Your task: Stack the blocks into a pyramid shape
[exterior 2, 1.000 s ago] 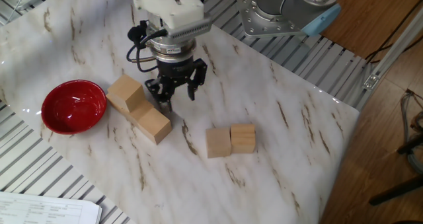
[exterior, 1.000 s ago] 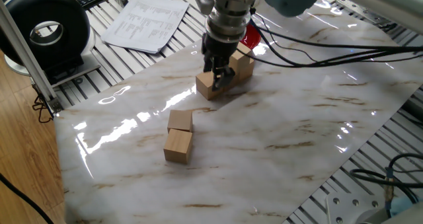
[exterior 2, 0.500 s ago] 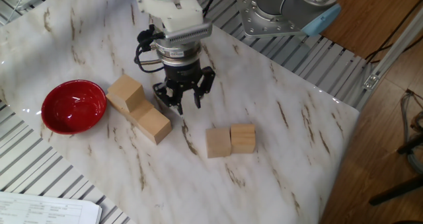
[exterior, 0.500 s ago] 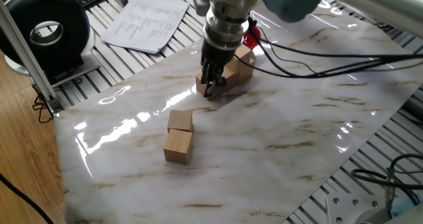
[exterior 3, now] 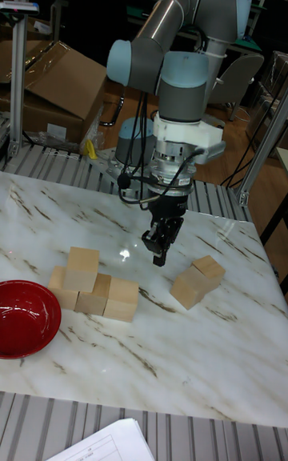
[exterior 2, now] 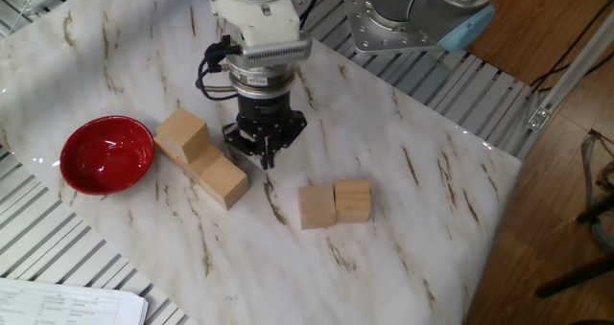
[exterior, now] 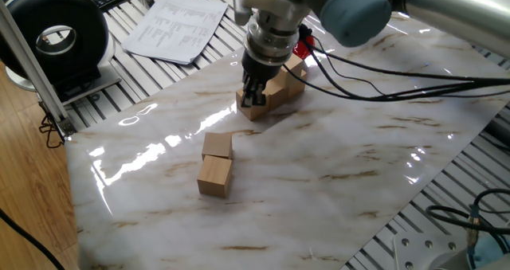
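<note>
A row of three tan blocks [exterior 3: 94, 294] lies beside the red bowl, with one more block [exterior 3: 82, 267] on top at the bowl end. In the other fixed view the top block [exterior 2: 182, 133] and the end block of the row [exterior 2: 223, 181] show clearly. Two loose blocks [exterior 2: 317, 207] [exterior 2: 353, 200] touch each other farther along the table. My gripper [exterior 2: 266, 156] hangs just beside the stack, between it and the loose pair, fingers shut with nothing in them. From the tall fixed view the gripper [exterior 3: 160, 257] points down above bare tabletop.
A red bowl [exterior 2: 107, 152] stands right next to the stack. The marble sheet [exterior: 335, 166] ends on slatted metal along several edges. Papers [exterior: 175, 27] and a black round device [exterior: 56, 35] lie beyond the table edge. Cables trail from the wrist.
The gripper has drawn back a little from the stack toward the loose blocks, and its fingers have gone from spread open to shut. No block has moved.
</note>
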`<state>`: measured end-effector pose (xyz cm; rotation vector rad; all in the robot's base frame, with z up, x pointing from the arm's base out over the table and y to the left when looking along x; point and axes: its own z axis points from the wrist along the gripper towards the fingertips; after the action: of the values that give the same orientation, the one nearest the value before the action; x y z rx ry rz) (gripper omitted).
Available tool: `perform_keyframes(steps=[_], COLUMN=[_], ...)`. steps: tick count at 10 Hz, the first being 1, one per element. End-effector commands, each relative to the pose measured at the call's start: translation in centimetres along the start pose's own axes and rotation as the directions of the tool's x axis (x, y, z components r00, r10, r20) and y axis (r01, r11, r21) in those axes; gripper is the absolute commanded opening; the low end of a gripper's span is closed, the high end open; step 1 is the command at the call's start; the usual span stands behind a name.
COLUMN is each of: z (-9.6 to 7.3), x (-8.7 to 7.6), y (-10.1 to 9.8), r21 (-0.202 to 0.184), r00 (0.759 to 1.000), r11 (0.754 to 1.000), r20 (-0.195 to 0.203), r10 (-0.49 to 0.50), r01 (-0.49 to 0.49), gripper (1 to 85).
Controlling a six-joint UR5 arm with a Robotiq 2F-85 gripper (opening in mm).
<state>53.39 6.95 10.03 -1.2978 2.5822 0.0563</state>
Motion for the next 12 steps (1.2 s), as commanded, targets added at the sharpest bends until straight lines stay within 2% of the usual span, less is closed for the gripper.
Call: perform_keyframes(steps=[1,2,3,4,5,6,7,8,9,10,11,12], z=[-0.1,0.0,0.0,0.0,0.0,0.2,0.5,0.9,1.0,0.8,0.2,-0.6], x=[-0.4,0.4,-0.1,-1.1,-1.7,-0.7,0.0,0.0,0.7,1.1,1.6,3.1], y=[-0.4,0.2,0.5,0.8,0.6,-0.6,-1.5,-2.8,-3.9,-3.9,-3.6,-2.8], r21=[0.013,-0.002,-0.023,-0.051,-0.069,-0.021,0.016,0.036,0.072,0.085,0.093,0.109], r00=[0.983,0.972,0.95,0.896,0.825,0.781,0.717,0.64,0.626,0.636,0.639,0.668], r11=[0.983,0.972,0.95,0.895,0.825,0.781,0.717,0.639,0.622,0.632,0.637,0.673], r20=[0.023,-0.013,0.002,0.027,0.034,0.02,0.016,0.048,0.049,0.032,-0.001,-0.083], r10=[0.183,0.236,0.313,0.444,0.564,0.624,0.697,0.767,0.778,0.771,0.769,0.739], r01=[-0.183,-0.236,-0.313,-0.442,-0.561,-0.624,-0.697,-0.769,-0.779,-0.77,-0.766,-0.731], gripper=[1.0,1.0,1.0,1.0,1.0,1.0,1.0,1.0,1.0,1.0,1.0,1.0])
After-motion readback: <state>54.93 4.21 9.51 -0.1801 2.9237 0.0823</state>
